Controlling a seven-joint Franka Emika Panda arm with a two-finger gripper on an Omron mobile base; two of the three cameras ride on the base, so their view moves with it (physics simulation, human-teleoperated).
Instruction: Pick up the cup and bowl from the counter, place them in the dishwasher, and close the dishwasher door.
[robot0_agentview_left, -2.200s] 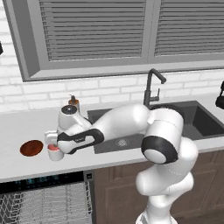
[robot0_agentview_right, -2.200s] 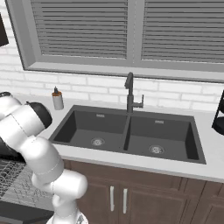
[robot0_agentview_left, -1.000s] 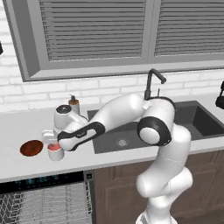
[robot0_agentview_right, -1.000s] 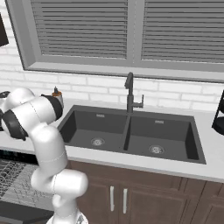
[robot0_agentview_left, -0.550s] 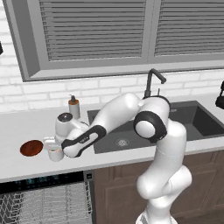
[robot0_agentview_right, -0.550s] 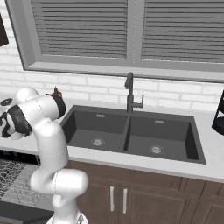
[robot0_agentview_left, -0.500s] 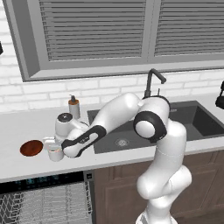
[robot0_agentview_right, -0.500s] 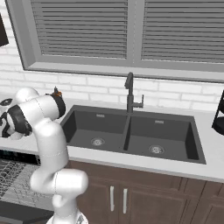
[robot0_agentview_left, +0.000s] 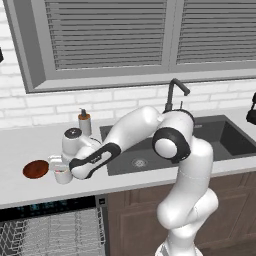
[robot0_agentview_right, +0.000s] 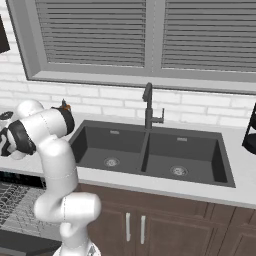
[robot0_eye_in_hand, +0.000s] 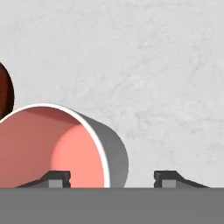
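The cup (robot0_agentview_left: 62, 175), white outside and salmon-red inside, stands on the light counter (robot0_agentview_left: 25, 145) left of the sink. My gripper (robot0_agentview_left: 59, 166) is lowered over its rim. In the hand view the gripper (robot0_eye_in_hand: 112, 177) is open and straddles the cup (robot0_eye_in_hand: 57, 148) wall, with one fingertip (robot0_eye_in_hand: 58, 178) inside and the other outside. The dark reddish-brown bowl (robot0_agentview_left: 36, 169) lies just left of the cup, and its edge (robot0_eye_in_hand: 4, 94) shows in the hand view. Below the counter the dishwasher (robot0_agentview_left: 50, 204) stands open with its grey wire rack (robot0_agentview_left: 50, 232) pulled out. Its door is partly in view.
A grey soap dispenser (robot0_agentview_left: 84, 122) with a brown top stands behind the hand near the wall. The dark double sink (robot0_agentview_left: 150, 150) and black faucet (robot0_agentview_left: 172, 95) lie to the right. Brown cabinets (robot0_agentview_left: 135, 215) sit under the sink.
The hand has come down over the cup, so its fingers now reach around the rim. The jaws have narrowed a little. Cup and bowl have not moved.
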